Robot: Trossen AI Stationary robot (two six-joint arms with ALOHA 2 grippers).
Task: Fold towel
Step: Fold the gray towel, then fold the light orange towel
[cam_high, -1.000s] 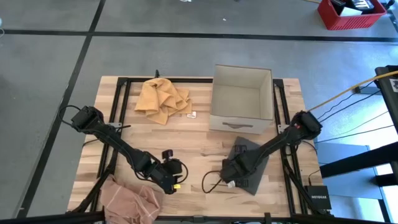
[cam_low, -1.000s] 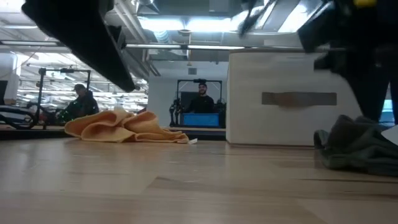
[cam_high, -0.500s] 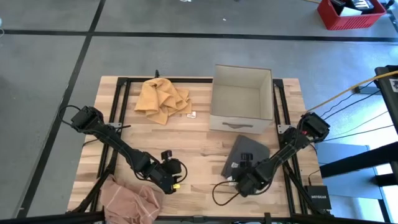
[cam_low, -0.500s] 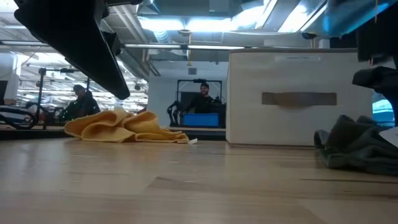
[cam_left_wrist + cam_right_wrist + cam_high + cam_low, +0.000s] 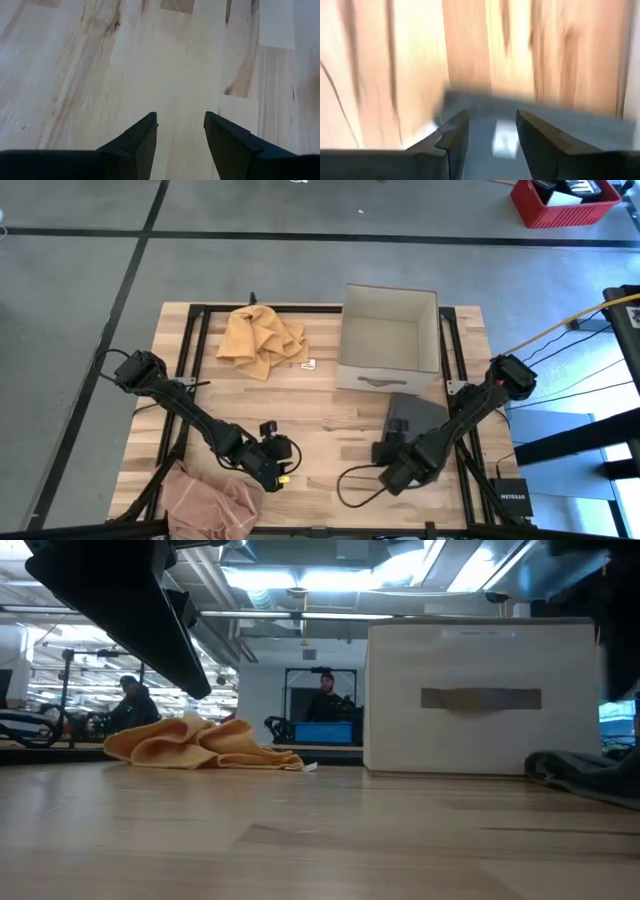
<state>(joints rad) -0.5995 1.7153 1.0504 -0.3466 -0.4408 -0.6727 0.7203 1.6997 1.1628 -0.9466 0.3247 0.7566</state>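
While box point(image 5: 388, 340) crowds grey towel point(image 5: 418, 416) | right gripper point(image 5: 384, 452) empty, parted | left gripper point(image 5: 283, 476) parted, empty

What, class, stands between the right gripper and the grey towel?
Nothing visible. The right gripper hangs open at the grey towel's near edge, by the white box; its wrist view shows only towel and bare table ahead.

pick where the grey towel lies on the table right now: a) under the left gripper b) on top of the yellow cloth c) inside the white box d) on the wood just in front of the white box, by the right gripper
d, in the high view the grey towel lies on the table right beside the white box, next to the right gripper, far from the yellow cloth and the left gripper.
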